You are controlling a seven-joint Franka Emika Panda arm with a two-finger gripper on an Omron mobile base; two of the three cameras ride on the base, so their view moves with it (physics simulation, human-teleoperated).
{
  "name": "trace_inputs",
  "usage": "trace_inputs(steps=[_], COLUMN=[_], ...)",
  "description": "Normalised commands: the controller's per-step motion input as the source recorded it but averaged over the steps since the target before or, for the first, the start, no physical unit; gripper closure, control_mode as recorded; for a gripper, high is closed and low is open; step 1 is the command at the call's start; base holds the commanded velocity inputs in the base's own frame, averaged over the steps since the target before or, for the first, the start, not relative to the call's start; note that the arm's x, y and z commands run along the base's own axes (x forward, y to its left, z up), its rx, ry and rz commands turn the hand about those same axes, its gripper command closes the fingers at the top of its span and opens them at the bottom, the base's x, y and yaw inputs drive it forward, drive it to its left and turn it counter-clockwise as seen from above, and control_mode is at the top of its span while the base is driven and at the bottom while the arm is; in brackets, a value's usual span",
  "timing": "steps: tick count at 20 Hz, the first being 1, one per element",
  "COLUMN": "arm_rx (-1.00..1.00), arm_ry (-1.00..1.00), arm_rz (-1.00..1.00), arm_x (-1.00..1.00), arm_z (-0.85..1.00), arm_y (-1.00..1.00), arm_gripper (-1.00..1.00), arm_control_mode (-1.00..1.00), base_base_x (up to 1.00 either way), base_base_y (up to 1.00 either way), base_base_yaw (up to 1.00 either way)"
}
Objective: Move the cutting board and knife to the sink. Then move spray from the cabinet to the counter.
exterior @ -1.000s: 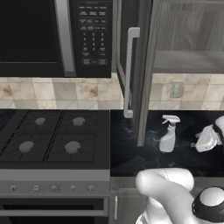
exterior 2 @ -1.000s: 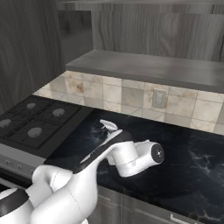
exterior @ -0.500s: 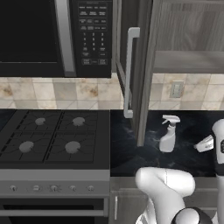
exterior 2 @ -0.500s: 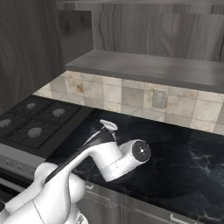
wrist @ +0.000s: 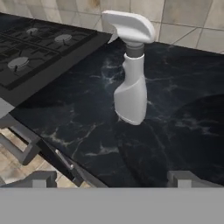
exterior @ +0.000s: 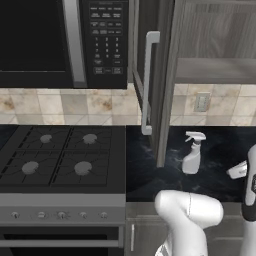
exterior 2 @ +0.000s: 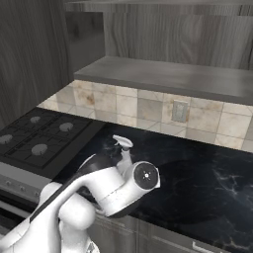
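Black marble-look tabletop (exterior: 145, 180) with faint white veins carries the spray (exterior: 192, 153), seen from the left base view standing upright just right of the open cabinet door's (exterior: 161, 85) lower edge. The cabinet (exterior: 215, 50) above shows a bare inner shelf, and a long white bar handle (exterior: 146, 82) runs down the door. To the left are a black microwave (exterior: 65, 42) and a gas cooktop (exterior: 60, 157); a wall outlet (exterior: 202, 102) sits in the tiled backsplash.

Right base view: the spray (exterior 2: 123, 152) stands on the tabletop (exterior 2: 207, 183) beside the cooktop (exterior 2: 39, 141), its lower body hidden behind the white arm. The cabinet shelf (exterior 2: 163, 74) hangs above it.

Hand view: the spray (wrist: 131, 65) is upright on the tabletop (wrist: 183, 118), free of any contact, nozzle pointing toward the cooktop (wrist: 35, 48). The gripper (wrist: 113, 180) sits back from the bottle, near the tabletop's front edge; its fingers (wrist: 39, 179) are spread wide and hold nothing.
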Motion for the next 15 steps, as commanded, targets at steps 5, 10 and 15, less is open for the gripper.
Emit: trace_inputs(steps=[5, 10, 15], arm_rx=[0.0, 0.0, 0.0], arm_ry=[0.0, 0.0, 0.0], arm_rz=[0.0, -0.03, -0.02], arm_x=[-0.37, -0.24, -0.17], arm_z=[0.15, 0.13, 0.12], arm_y=[0.2, 0.26, 0.31], arm_gripper=[-1.0, -1.0, -1.0], arm_control_mode=[-1.0, -1.0, -1.0], base_base_x=[0.0, 0.0, 0.0], base_base_y=[0.0, 0.0, 0.0], base_base_yaw=[0.0, 0.0, 0.0])
